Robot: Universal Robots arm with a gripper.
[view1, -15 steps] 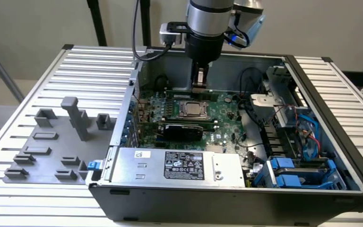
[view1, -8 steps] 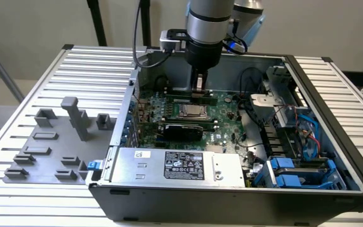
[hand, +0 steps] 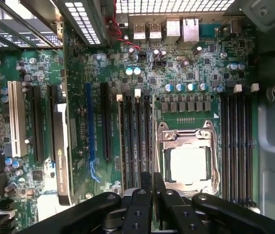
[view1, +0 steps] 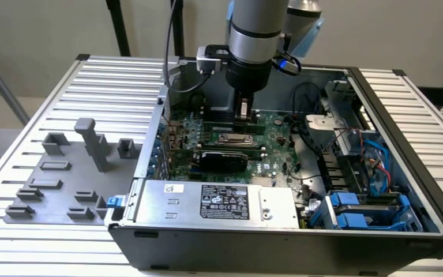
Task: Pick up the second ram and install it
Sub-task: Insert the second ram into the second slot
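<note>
Exterior view, from its left: grey fixture tray [view1: 52, 184] on the ribbed aluminium table [view1: 21, 248], with one tall post and several low blocks.

Next, one open black PC case [view1: 283, 248]. The power supply [view1: 214, 202] along its near edge carries one black label with white print and marks, too small to read, plus one small white sticker.

Arm stands vertical inside the case. Gripper [view1: 242, 117] is over the motherboard [view1: 271, 150], between the one silver CPU socket [view1: 234, 139] and the memory slots in front of it. Fingers are drawn nearly together, apparently pinching the second ram [view1: 220, 119] at mid-length. The stick is held in the air on edge, level, parallel to the slots in front of the socket. Not seated.

Toward the exterior view's right: two blue drive caddies [view1: 348, 210].

Wrist view: fingertips [hand: 146, 183] show only a narrow gap.
- One black expansion card [hand: 62, 161]; the white lettering along its edge appears to begin NVIDIA.
- One white slot [hand: 15, 119] and one blue slot [hand: 89, 126].
- Four long black memory slots [hand: 237, 146] on each side of the socket.
</note>
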